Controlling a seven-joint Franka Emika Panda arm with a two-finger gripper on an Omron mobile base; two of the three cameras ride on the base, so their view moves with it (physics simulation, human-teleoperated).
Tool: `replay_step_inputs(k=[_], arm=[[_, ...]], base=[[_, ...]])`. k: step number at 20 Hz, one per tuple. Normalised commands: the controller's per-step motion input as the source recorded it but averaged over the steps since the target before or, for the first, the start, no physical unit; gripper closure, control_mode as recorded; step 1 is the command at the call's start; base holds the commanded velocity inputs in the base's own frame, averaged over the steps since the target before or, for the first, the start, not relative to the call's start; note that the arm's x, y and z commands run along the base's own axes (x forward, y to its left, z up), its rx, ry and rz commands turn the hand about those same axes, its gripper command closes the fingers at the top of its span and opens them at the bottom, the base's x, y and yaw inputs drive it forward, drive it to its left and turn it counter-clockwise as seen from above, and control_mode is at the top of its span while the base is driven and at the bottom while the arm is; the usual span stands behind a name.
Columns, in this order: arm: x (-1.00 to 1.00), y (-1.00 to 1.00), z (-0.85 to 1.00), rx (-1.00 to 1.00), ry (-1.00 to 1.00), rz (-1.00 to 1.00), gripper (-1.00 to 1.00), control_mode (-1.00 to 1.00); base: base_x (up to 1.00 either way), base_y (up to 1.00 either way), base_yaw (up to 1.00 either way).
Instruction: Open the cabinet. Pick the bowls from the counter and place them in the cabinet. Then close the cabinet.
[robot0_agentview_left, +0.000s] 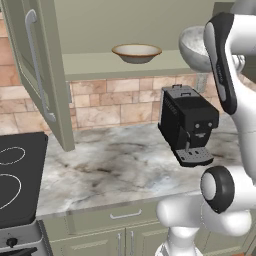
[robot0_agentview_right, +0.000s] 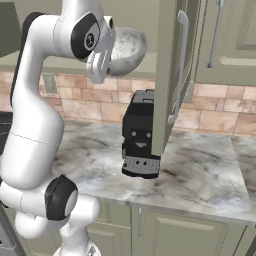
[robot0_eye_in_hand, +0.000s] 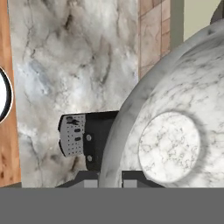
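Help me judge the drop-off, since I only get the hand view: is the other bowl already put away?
Observer: Yes, the tan bowl sits on the cabinet's shelf.
Operator: Are both doors open?
Observer: Yes, the left door and the right door both stand open.
Operator: Where is my grey bowl relative to that shelf?
Observer: The tool holds the grey bowl tipped on its side at about shelf height. It is to the right of the tan one and above the coffee machine. I cannot tell whether it touches the shelf.
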Motion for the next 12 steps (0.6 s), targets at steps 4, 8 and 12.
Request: replay_step_inputs(k=[4, 8, 12], arm=[[0.4, -0.15, 0.0, 0.0, 0.0, 0.0, 1.0, -1.0], [0.41, -0.24, 0.0, 0.0, 0.0, 0.0, 1.0, -1.0], [0.46, -0.24, 0.0, 0.0, 0.0, 0.0, 1.0, -1.0]], base=[[0.0, 0.0, 0.0], [0.0, 0.0, 0.0], [0.0, 0.0, 0.0]])
